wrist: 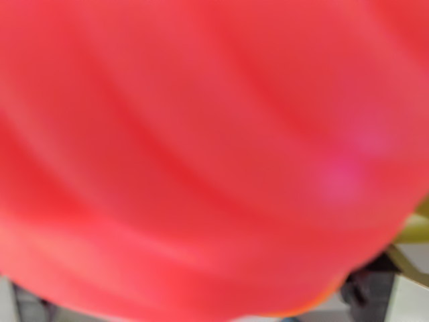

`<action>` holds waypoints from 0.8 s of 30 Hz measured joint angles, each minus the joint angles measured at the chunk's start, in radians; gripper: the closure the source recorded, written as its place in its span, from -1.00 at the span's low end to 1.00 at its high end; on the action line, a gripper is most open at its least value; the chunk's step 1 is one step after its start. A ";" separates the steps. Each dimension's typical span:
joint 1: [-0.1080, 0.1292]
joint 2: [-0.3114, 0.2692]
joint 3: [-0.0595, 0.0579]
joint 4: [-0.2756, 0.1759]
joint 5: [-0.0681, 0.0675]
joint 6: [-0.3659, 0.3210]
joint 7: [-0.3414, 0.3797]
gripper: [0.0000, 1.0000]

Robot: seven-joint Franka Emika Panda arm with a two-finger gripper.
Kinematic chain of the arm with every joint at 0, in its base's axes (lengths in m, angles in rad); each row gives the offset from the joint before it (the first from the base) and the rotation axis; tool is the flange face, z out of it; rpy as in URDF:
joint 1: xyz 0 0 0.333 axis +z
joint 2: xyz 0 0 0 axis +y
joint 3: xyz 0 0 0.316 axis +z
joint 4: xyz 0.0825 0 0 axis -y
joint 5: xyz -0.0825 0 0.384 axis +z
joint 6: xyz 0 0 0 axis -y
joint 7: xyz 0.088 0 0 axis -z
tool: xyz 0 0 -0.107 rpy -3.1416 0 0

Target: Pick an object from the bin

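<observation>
One red object [201, 154], blurred, ridged with curved bands, glossy, fills nearly the whole wrist view, pressed close to the camera. Gripper state cannot be determined. Dark and yellowish fragments [409, 255] at lower right, unidentifiable.

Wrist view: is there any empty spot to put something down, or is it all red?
Almost all red: a blurry red object fills the view, very close to the camera. Only pale slivers show under it, at the bottom left and bottom right beside something dark. Too little shows to call any patch free.
</observation>
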 joint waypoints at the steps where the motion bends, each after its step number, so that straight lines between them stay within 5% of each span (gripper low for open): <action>1: 0.000 0.000 0.000 0.000 0.000 0.000 0.000 -1.00; 4: 0.000 0.000 0.000 0.000 0.000 0.000 0.000 -1.00; 5: 0.000 0.000 0.000 0.000 0.000 0.000 0.000 1.00; 24: 0.000 0.000 0.000 0.000 0.000 0.000 0.000 1.00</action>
